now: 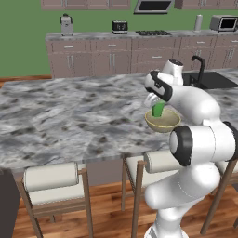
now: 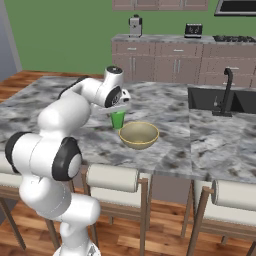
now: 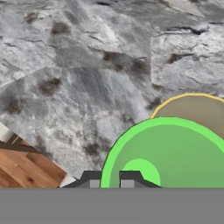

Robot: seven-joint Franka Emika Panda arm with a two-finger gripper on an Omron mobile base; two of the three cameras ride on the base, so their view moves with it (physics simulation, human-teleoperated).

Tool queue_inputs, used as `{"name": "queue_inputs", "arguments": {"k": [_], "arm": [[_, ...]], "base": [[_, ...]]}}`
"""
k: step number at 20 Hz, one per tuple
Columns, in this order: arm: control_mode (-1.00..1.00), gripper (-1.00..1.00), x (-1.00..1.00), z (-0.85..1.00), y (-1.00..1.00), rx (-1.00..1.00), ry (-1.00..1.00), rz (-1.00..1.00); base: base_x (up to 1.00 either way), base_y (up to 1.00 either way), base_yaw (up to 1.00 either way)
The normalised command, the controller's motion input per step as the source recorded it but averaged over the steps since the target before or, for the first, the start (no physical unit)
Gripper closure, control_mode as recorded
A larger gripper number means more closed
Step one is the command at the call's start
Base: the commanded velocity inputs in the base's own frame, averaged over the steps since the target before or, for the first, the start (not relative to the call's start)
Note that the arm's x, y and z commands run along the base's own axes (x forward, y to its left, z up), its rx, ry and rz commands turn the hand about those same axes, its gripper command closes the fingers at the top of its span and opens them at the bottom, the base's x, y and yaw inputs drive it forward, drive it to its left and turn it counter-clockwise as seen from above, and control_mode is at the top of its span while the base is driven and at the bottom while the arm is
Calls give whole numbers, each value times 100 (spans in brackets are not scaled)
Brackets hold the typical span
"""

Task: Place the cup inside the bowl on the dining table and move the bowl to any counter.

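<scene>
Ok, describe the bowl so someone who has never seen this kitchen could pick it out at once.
Start at the long marble dining table with stools along its near edge and a black sink set into it. Near that edge, left of the sink, sits the bowl, beside the green cup that the tool holds. It is wide, shallow and tan-yellow, far broader than the cup.

This is a home kitchen, with a long marble tabletop [image 1: 69,116] and stools [image 1: 53,186], brown cabinets [image 1: 111,56], a sink with black faucet [image 2: 227,92], a toaster [image 1: 120,26] and a stove [image 1: 153,33].
</scene>
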Motion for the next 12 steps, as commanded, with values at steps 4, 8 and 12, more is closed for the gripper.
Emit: {"name": "queue_inputs", "arguments": {"k": [4,8,12], "arm": [[-100,100,0,0,-40,0,0,7],[-100,100,0,0,-32,0,0,1],[-100,100,0,0,-19,0,0,0]], "base": [[0,0,0],[0,0,0],[0,0,0]]}}
